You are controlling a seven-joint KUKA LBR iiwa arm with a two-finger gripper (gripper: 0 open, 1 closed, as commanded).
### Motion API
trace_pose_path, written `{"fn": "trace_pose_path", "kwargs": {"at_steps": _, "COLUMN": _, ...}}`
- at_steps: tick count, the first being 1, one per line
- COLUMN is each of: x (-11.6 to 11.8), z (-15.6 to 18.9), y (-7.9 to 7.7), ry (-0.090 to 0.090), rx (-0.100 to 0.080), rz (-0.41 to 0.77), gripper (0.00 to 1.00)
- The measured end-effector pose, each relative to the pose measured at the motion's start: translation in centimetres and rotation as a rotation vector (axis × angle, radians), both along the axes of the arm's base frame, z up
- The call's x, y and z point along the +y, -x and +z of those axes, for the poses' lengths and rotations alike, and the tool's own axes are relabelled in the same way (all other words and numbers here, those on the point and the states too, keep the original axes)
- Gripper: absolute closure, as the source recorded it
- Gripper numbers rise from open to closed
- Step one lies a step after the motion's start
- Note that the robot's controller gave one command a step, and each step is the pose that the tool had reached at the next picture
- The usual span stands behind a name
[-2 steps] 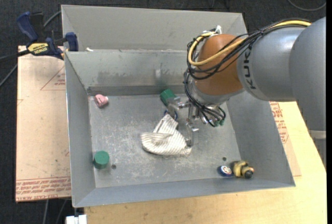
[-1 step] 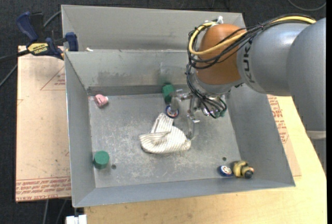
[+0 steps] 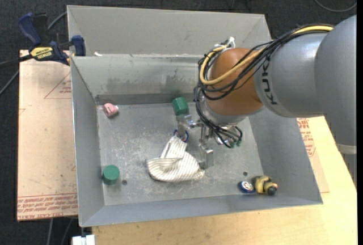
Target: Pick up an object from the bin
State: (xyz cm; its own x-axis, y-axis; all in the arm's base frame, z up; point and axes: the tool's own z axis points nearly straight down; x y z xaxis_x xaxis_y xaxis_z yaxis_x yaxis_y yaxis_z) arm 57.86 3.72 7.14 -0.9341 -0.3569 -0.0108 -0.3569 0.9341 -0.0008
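My gripper [image 3: 194, 144] hangs over the middle of the bin with its two fingers spread apart, one near a white striped cloth and one further right. The crumpled white cloth [image 3: 172, 164] lies on the floor just below and left of the fingertips, its upper tip reaching up beside the left finger. Nothing sits between the fingers. A green block [image 3: 180, 105] stands just behind the gripper, near the back wall.
A pink piece [image 3: 110, 109] lies at the back left. Near the front left sits a round green cap [image 3: 110, 174]. A small yellow and blue toy [image 3: 259, 186] rests at the front right. The arm with its orange cover and cables comes in from the right.
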Motion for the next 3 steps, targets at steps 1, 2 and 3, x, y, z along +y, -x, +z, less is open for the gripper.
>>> {"fn": "trace_pose_path", "kwargs": {"at_steps": 1, "x": 0.4, "z": -0.1, "y": 4.7, "ry": 0.002, "rx": 0.022, "rz": 0.159, "gripper": 0.0}}
{"fn": "trace_pose_path", "kwargs": {"at_steps": 2, "x": 6.9, "z": -0.1, "y": 3.5, "ry": -0.002, "rx": -0.005, "rz": 0.18, "gripper": 0.0}}
{"fn": "trace_pose_path", "kwargs": {"at_steps": 3, "x": 3.4, "z": 0.0, "y": 8.7, "ry": 0.001, "rx": 0.019, "rz": 0.261, "gripper": 1.0}}
